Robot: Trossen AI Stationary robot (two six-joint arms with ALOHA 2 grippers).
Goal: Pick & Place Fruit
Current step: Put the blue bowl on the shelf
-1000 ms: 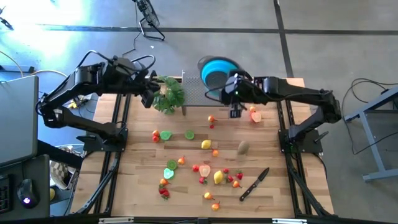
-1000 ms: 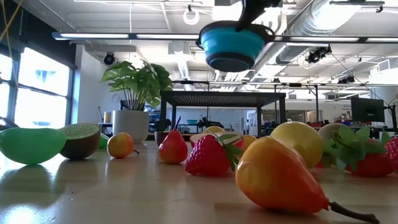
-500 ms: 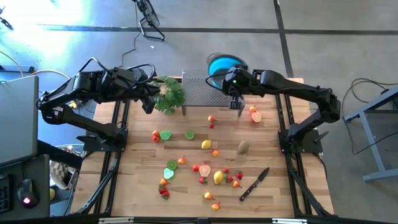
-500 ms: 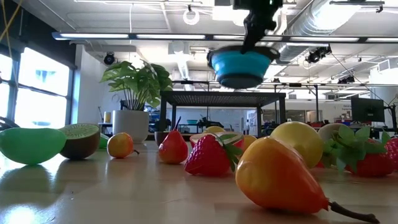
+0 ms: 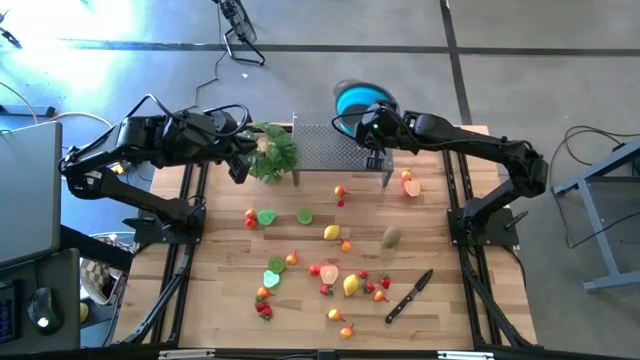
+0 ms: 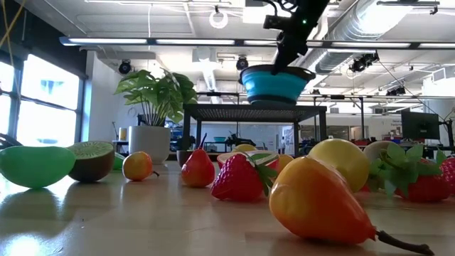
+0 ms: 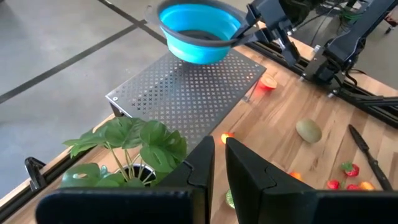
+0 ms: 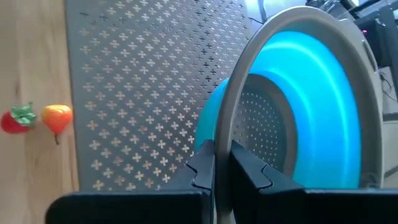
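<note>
Bowl (image 6: 277, 84) travel is the news: a second ago the right gripper (image 8: 219, 163), fingers pinched on its grey rim, held it tilted and high, and now it hangs nearly level just over the perforated rack (image 5: 330, 150) at twelve o'clock. Fruit (image 5: 331, 232) lies untouched around the table's middle toward six o'clock; left gripper (image 7: 219, 163), fingers narrow and empty, waits by the plant (image 5: 270, 152) at eleven. No readable writing or brand shows.

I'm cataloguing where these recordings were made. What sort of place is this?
Probably a robotics lab in an open office or workshop: exposed ceiling ducts, a concrete floor, and a wooden table carrying two dark arms and scattered toy fruit.
</note>
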